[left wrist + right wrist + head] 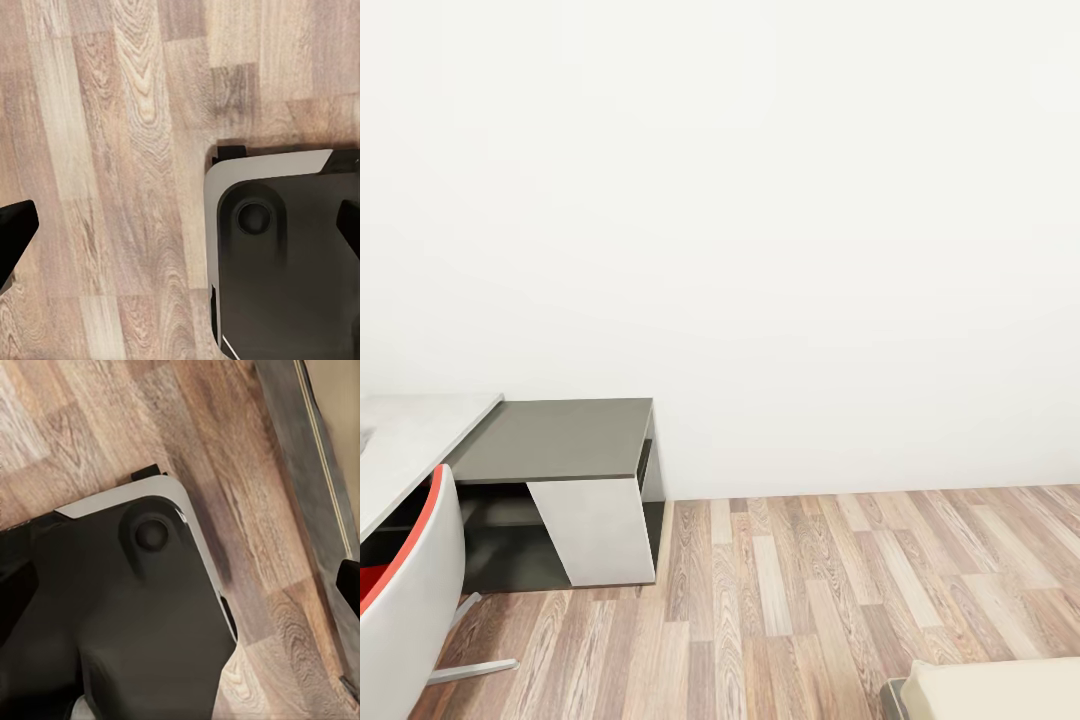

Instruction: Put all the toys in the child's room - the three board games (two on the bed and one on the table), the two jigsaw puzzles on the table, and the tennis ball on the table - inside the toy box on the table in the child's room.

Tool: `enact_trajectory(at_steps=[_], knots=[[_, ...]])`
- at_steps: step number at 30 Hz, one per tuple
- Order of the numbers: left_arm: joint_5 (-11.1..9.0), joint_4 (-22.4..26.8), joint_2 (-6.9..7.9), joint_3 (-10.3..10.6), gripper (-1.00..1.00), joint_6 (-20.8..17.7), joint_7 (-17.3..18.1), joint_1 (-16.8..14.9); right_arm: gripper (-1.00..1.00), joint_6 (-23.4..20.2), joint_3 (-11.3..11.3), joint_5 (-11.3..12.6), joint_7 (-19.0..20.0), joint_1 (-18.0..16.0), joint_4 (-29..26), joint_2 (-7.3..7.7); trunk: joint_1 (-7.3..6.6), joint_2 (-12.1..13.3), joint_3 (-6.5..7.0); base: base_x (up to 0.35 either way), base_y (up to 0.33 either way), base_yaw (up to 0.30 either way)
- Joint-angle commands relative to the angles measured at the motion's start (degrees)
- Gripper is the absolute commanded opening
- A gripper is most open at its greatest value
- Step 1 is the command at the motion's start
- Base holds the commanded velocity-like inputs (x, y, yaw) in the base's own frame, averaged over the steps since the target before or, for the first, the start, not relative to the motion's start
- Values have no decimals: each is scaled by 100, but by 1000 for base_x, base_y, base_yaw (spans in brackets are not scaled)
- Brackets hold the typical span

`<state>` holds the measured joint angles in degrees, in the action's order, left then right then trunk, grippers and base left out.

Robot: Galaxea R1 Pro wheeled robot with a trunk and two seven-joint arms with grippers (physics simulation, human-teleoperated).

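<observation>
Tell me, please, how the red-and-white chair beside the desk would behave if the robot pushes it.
The chair would probably turn or slide rather than resist: its shell sits on a thin metal base leg. The smooth wood-plank floor likely gives little grip. A high push might tip it, as the shell looks tall over that base.

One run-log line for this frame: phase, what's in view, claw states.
phase: in transit | head view: table end, dark shelf section, swivel chair, bed corner | left claw: open, empty | right claw: open, empty
</observation>
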<state>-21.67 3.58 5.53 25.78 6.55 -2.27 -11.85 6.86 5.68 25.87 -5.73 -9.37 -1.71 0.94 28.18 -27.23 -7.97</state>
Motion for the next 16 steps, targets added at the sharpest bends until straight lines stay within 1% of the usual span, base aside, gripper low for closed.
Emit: enact_trajectory(at_steps=[1, 16], knots=[[-38, 2, 1, 50, 100, 13, -20, -3, 100, 14, 48, 50, -15, -3, 1, -3, 2, -10, -11, 0, 0, 0], [-39, 2, 1, 50, 100, 13, -20, -2, 100, 17, 47, 50, -15, -3, 4, 5, 2, -10, -11, 0, 0, 0]])
